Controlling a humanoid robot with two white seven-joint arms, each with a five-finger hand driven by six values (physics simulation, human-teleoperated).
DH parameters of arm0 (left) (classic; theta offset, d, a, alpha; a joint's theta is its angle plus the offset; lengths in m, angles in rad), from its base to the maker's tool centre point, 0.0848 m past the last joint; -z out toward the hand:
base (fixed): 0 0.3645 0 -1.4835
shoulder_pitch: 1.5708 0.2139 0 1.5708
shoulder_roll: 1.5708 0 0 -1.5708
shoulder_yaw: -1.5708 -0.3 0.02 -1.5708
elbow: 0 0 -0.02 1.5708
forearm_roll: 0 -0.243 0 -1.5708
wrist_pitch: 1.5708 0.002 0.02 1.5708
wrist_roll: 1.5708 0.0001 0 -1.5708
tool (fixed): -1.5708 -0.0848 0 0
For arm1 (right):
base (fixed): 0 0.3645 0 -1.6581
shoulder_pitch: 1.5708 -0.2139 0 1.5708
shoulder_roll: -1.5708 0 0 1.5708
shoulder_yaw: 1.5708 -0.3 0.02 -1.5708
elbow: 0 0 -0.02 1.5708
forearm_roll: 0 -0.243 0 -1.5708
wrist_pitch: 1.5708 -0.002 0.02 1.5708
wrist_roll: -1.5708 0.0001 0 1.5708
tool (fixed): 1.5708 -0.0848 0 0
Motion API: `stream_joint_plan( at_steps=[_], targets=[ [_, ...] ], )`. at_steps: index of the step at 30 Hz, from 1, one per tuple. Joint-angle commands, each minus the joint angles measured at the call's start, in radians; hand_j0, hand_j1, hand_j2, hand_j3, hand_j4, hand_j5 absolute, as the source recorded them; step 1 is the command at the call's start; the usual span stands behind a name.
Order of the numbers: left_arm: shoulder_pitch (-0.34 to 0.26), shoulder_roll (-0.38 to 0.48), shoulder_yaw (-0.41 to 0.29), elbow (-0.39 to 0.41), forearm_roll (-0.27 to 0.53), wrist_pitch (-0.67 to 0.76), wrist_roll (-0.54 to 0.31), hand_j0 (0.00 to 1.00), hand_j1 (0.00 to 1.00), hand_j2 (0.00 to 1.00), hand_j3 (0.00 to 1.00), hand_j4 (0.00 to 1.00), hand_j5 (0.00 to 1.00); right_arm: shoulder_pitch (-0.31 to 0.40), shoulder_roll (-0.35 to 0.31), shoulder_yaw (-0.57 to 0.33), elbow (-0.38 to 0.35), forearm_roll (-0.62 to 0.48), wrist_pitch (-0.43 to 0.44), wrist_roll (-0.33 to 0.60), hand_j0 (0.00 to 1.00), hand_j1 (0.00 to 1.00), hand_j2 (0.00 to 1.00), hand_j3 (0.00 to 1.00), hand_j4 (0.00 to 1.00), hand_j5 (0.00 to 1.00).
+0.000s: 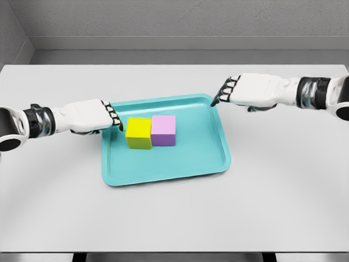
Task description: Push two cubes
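While both arms reach in from the sides, the two cubes sit side by side in the tray [163, 166], a shallow teal one with rounded corners lying on the grey table [174, 218]. The yellow cube [139, 133] is on the left and the pink cube [163, 130] on the right, their facing sides touching or very nearly so. Together they make a short row running left to right, slightly turned against the tray's edges. Each cube is plain, matte and sharp-edged, with the top face lighter than the front; neither has a long axis of its own.

The left hand [103, 115] is at the tray's left rim, fingers curled downward, with fingertips [118, 125] just beside the yellow cube's left face; whether they touch it cannot be told. It holds nothing. The right hand [229, 91] hangs over the tray's far right corner, fingers bent down and empty, well apart from the pink cube.
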Motion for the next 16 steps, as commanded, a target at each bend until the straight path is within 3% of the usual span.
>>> stream_joint_plan(
  at_steps=[1,3,6,8,9,11,13,16],
  targets=[
    [0.0,0.024,0.013,0.0,0.013,0.002,0.0,0.7,0.7,0.7,0.7,0.7,0.7,0.015,-0.139,-0.154,-0.04,-0.177,0.004,-0.001,1.0,1.0,1.0,1.0,1.0,1.0],
    [0.0,0.051,0.039,-0.002,0.019,0.002,0.004,0.71,0.71,0.71,0.71,0.71,0.71,0.06,-0.155,-0.159,0.01,-0.214,0.004,-0.001,1.0,1.0,1.0,1.0,1.0,1.0],
    [0.003,0.148,0.079,0.004,0.119,0.002,0.004,0.78,0.78,0.78,0.78,0.78,0.78,0.112,-0.153,-0.159,0.017,-0.215,0.004,-0.001,1.0,1.0,1.0,1.0,1.0,1.0],
    [0.0,0.209,0.085,0.026,0.183,0.002,0.008,0.89,0.89,0.89,0.89,0.89,0.89,0.144,-0.142,-0.157,0.017,-0.217,0.004,-0.001,1.0,1.0,1.0,1.0,1.0,1.0],
    [-0.002,0.242,0.094,0.047,0.211,0.002,0.01,1.0,1.0,1.0,1.0,1.0,1.0,0.158,-0.139,-0.157,0.017,-0.244,0.004,-0.001,1.0,1.0,1.0,1.0,1.0,1.0],
    [0.003,0.291,0.132,0.081,0.235,0.002,0.01,1.0,1.0,1.0,1.0,1.0,1.0,0.173,-0.141,-0.157,0.017,-0.275,0.004,-0.001,1.0,1.0,1.0,1.0,1.0,1.0],
    [0.009,0.355,0.134,0.145,0.33,0.002,0.01,1.0,1.0,1.0,1.0,1.0,1.0,0.192,-0.139,-0.156,0.017,-0.289,0.004,-0.001,1.0,1.0,1.0,1.0,1.0,1.0],
    [0.011,0.361,0.134,0.21,0.386,0.002,0.01,1.0,1.0,1.0,1.0,1.0,1.0,0.219,-0.136,-0.157,0.02,-0.29,0.004,-0.001,1.0,1.0,1.0,1.0,1.0,1.0]
  ],
)
